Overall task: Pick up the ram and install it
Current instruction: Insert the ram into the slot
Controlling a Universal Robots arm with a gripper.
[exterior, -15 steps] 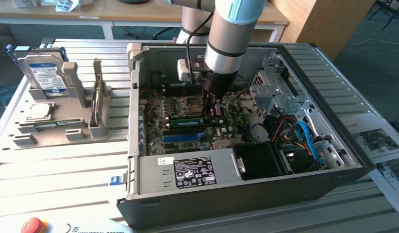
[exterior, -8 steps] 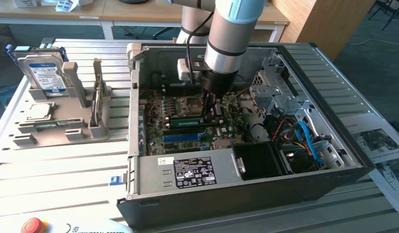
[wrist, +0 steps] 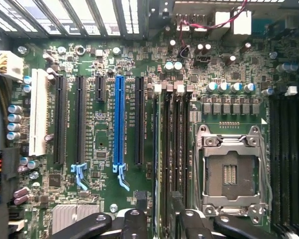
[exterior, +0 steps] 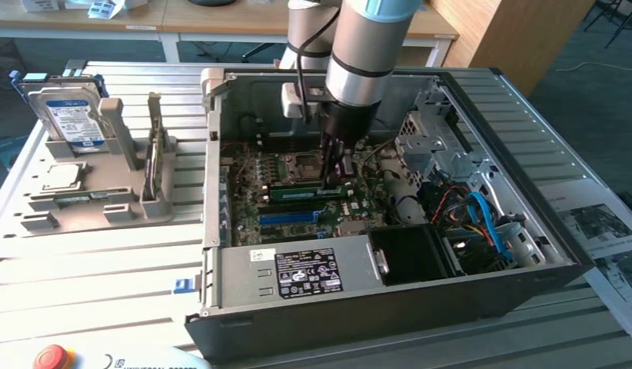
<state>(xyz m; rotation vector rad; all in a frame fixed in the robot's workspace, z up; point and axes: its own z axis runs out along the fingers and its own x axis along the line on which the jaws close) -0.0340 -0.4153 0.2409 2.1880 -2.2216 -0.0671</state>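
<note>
fingers (wrist: 134, 223): part open, with dark tips either side of the black memory slots, gripping nothing.
gripper (exterior: 337, 171): low inside the computer case (exterior: 398, 307), just over the motherboard (wrist: 99, 99) and close beside the cpu socket (wrist: 229, 172).
ram (exterior: 295, 184): a thin green stick standing on edge in a memory slot next to the socket. it runs toward the exterior view's left from under the gripper tips. whether the tips touch it, i cannot tell.
blue slot (wrist: 119, 124): a long expansion slot further from the socket than the memory slots, with nothing in it.
hard drive (exterior: 70, 115): upright in the grey holder (exterior: 91, 192), well apart from the case on the exterior view's left.
done, as judged: the pick-up looks finished, and the stick seems placed in its slot and let go.
left, as judged: the pictures do not settle whether the stick is pressed fully home or whether the end latches have closed. at most a final seating looks to be outstanding.
</note>
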